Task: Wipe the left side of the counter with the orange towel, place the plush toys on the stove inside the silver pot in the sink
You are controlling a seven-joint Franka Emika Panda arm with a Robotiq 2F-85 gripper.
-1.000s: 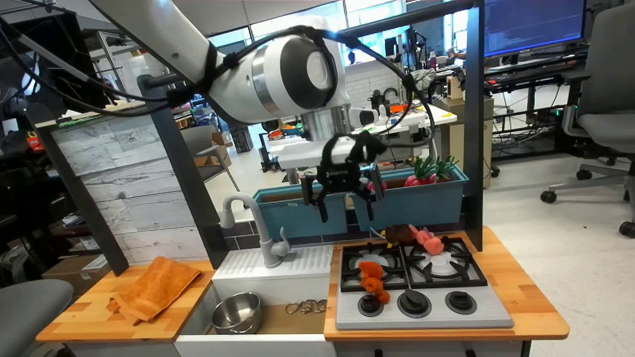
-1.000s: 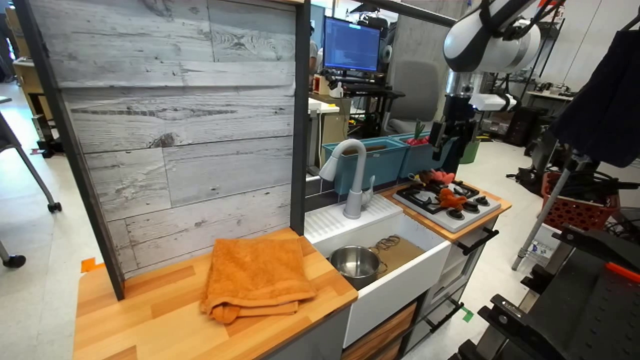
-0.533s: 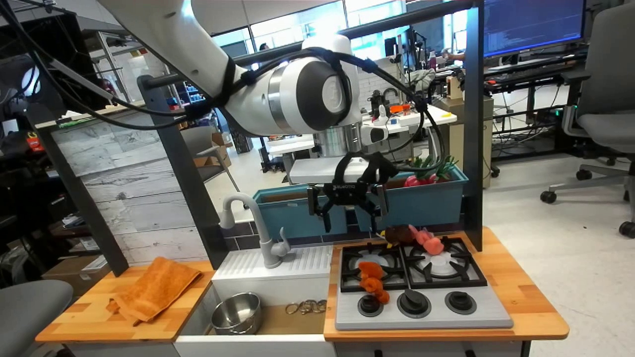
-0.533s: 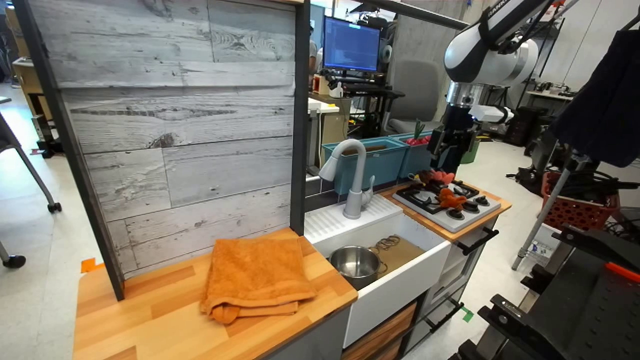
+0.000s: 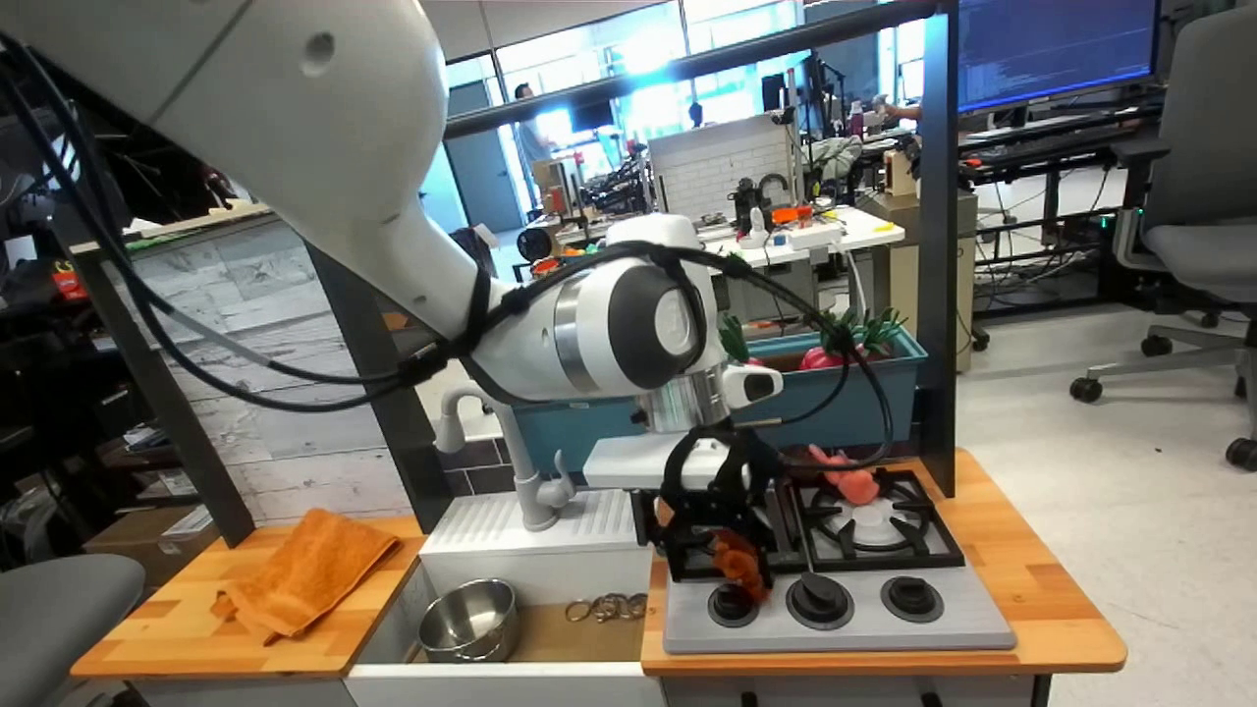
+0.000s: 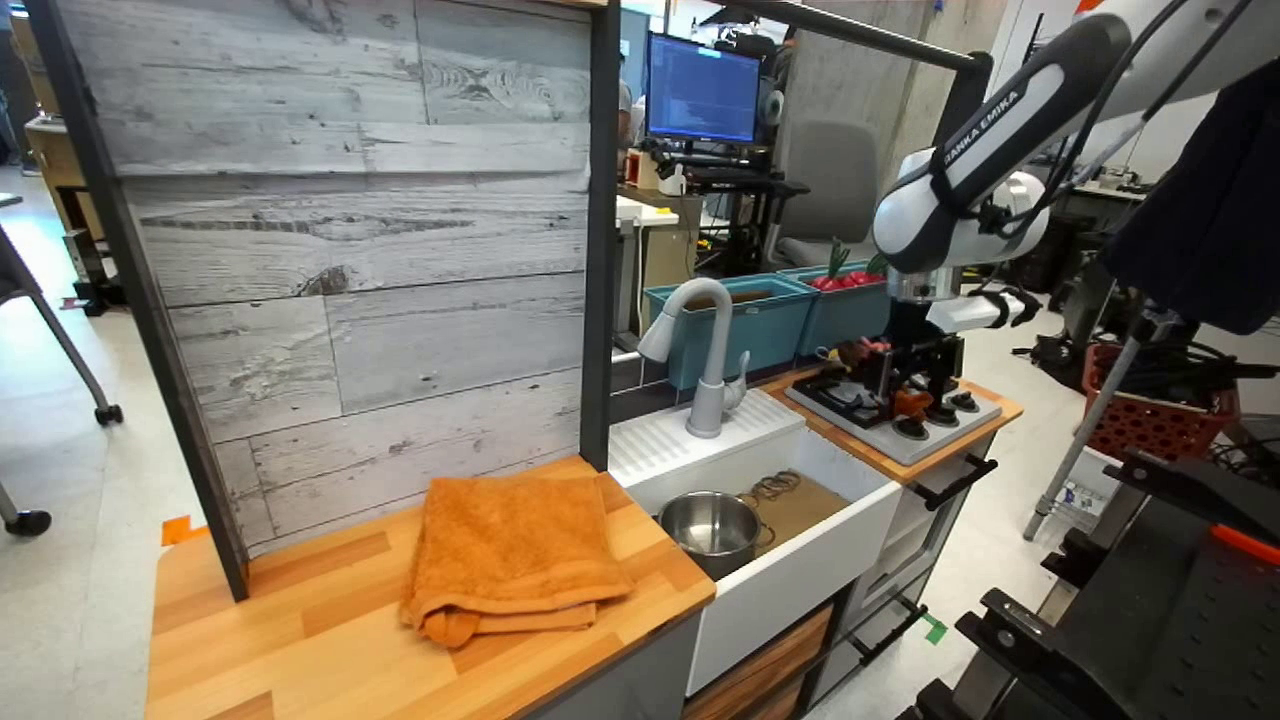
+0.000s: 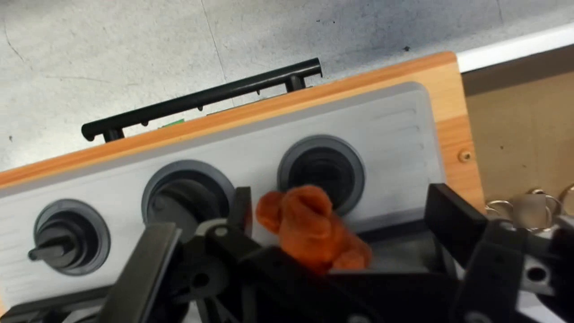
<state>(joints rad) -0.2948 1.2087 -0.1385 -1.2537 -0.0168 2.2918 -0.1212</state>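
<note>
My gripper (image 7: 345, 210) is open, low over the stove (image 5: 874, 633), its fingers on either side of the orange plush toy (image 7: 309, 229). In the wrist view this toy lies nearer the left finger, with a gap to the right one. A pink-red plush toy (image 5: 852, 481) rests at the stove's back, beside a dark brown one (image 6: 853, 353) that the arm hides in an exterior view. Inside the white sink (image 6: 790, 575) the silver pot (image 6: 710, 530) stands upright, nothing visible in it. The orange towel (image 6: 515, 560) lies folded on the counter's left part (image 6: 330, 660).
A grey faucet (image 5: 535, 496) rises behind the sink, between towel and stove. Metal rings (image 5: 611, 607) lie on the sink floor right of the pot. Teal planters (image 6: 745, 320) line the back, and a dark post (image 5: 940, 245) stands behind the stove's right. Black knobs (image 5: 821, 599) stick up along the stove front.
My gripper has come down from in front of the planters to around the orange toy, staying open. The toys, pot and towel have not visibly moved.
</note>
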